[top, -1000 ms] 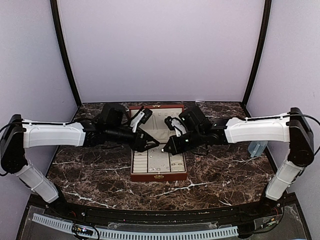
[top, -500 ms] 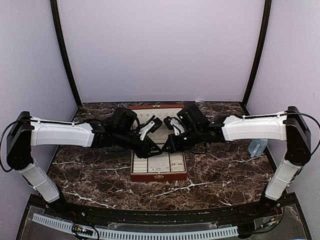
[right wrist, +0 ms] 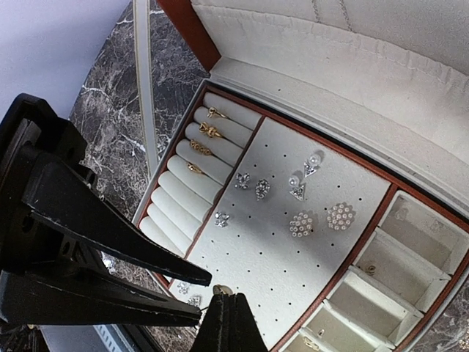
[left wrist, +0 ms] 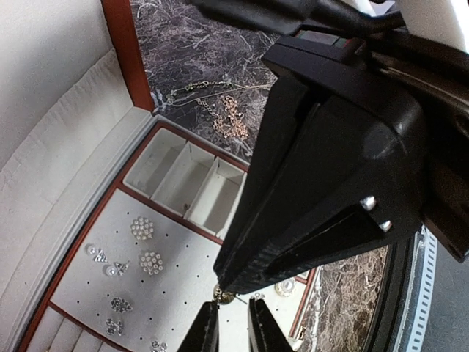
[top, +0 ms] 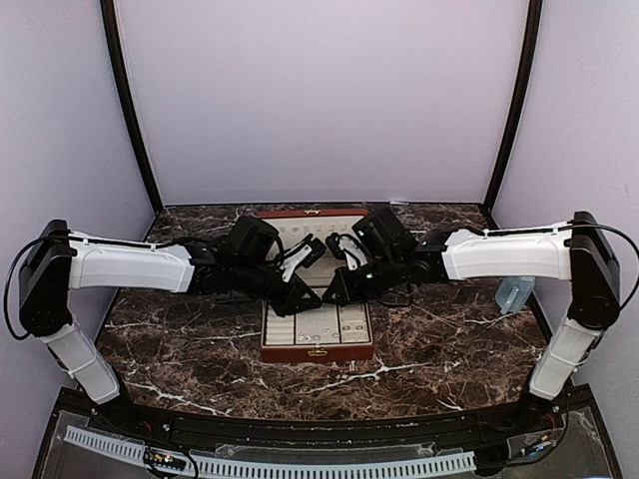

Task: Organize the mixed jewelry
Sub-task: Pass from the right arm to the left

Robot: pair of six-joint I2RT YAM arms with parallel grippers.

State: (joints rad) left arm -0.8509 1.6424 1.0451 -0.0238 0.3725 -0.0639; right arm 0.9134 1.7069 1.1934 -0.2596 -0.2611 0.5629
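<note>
**Black jaws meet over the open box**

The dark, white-veined marble table carries a reddish-brown jewelry box with padded cream lining. Over its tray, the angular matte-black right gripper is pressed fully together, pinching a small gold piece at its tip. The left gripper has its tapered fingers a narrow gap apart just beside that piece, gripping nothing. The mixed jewelry lies mostly in the tray. Round beaded clusters and glittering studs sit on the perforated pad, and gold rings sit in the soft ring rolls. Thin chains lie on the marble beside the box.
</note>
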